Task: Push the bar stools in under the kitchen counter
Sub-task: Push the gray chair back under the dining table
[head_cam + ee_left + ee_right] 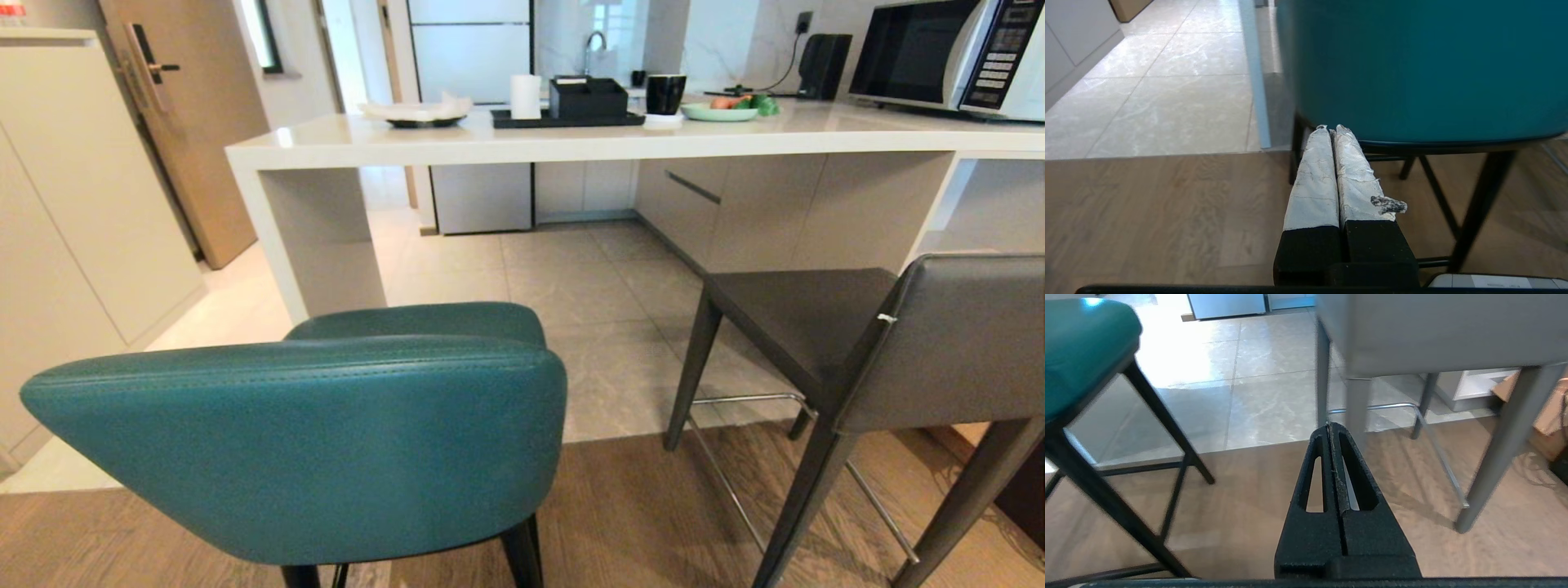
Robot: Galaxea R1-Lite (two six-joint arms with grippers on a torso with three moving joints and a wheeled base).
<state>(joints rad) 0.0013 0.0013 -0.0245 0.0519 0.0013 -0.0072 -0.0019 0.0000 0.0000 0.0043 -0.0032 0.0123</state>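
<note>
Both stools stood pulled out on the wood floor, backs toward the robot, not yet under the kitchen counter (pixel 506 143) — teal stool (pixel 326 441) nearest, grey stool (pixel 898 343) to the right. Left gripper (pixel 1333 130) pressed closed, empty, low behind the teal seat. Right gripper (pixel 1329 426) closed too, empty, near the grey legs. Probably kept shut for pushing w/ fingertips, not grasping.
</note>
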